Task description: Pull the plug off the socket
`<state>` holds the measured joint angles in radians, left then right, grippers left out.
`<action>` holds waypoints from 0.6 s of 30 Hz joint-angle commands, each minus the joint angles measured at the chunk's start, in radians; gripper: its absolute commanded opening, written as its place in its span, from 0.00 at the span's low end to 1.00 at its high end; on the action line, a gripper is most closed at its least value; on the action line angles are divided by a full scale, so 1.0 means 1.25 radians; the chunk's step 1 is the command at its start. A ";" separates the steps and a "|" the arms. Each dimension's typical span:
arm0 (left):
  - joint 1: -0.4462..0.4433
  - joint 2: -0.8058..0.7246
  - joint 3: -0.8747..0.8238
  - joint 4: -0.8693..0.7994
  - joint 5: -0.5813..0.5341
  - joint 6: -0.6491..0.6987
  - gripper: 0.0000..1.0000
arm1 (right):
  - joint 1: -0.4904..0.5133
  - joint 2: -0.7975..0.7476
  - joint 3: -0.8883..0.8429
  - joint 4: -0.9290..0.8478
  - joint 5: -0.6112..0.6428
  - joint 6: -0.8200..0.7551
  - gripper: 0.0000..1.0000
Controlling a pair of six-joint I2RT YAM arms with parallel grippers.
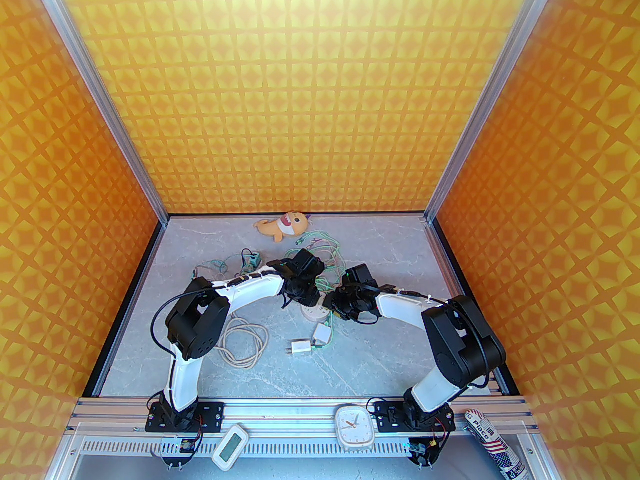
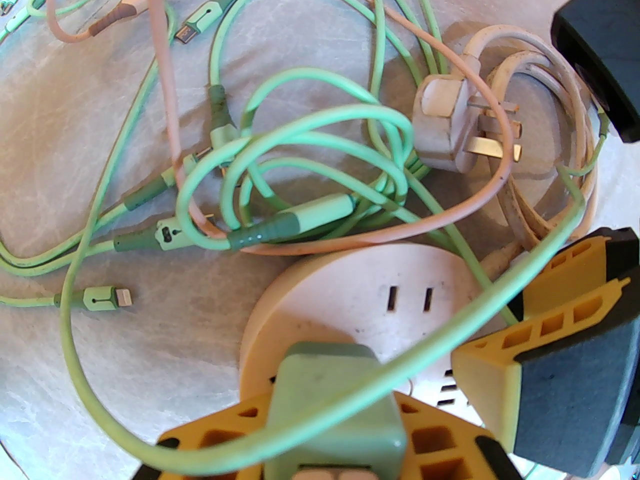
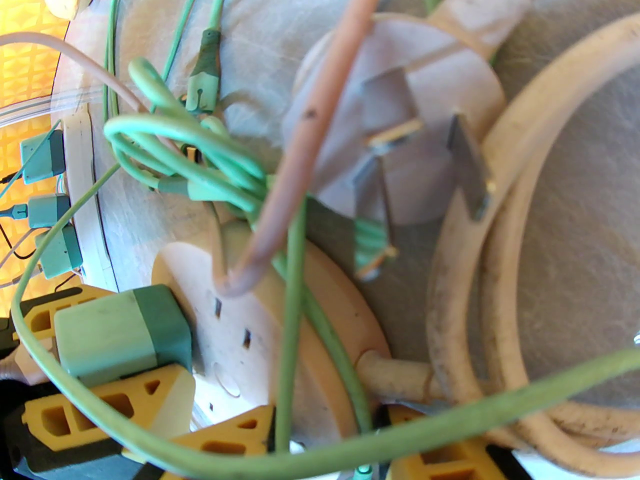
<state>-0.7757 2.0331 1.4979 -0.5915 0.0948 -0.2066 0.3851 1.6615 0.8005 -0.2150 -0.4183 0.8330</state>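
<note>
A round cream socket (image 2: 350, 288) lies on the grey table, also in the top view (image 1: 314, 314) and the right wrist view (image 3: 305, 318). A green block plug (image 2: 330, 398) sits against its face, and its prongs are hidden. My left gripper (image 2: 335, 443) is shut on the plug, one yellow finger (image 2: 215, 438) on each side. From the right wrist the plug (image 3: 120, 328) appears at the lower left. My right gripper (image 3: 345, 443) is shut on the socket's rim, its yellow fingers (image 2: 500, 378) straddling the edge. Both grippers meet mid-table (image 1: 305, 300) (image 1: 336, 313).
A loose white three-pin plug (image 2: 445, 123) on a thick cream cable lies just beyond the socket. Tangled green and pink charging cables (image 2: 300, 168) drape over the socket and both grippers. White chargers (image 1: 300, 347), a cream cable coil (image 1: 242, 340) and a plush toy (image 1: 280, 225) lie nearby.
</note>
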 commanded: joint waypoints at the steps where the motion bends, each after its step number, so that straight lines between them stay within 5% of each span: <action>1: -0.042 -0.042 0.003 -0.040 -0.073 0.014 0.16 | 0.003 0.079 -0.043 -0.149 0.155 -0.017 0.34; 10: -0.087 -0.037 0.012 -0.054 -0.161 0.043 0.16 | 0.002 0.103 -0.039 -0.156 0.154 -0.020 0.33; 18: -0.051 -0.050 0.025 -0.074 -0.118 0.011 0.15 | 0.002 0.098 -0.042 -0.165 0.164 -0.026 0.32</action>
<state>-0.8536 2.0296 1.4979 -0.6041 -0.1093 -0.1829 0.3851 1.6714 0.8192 -0.2436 -0.4191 0.8139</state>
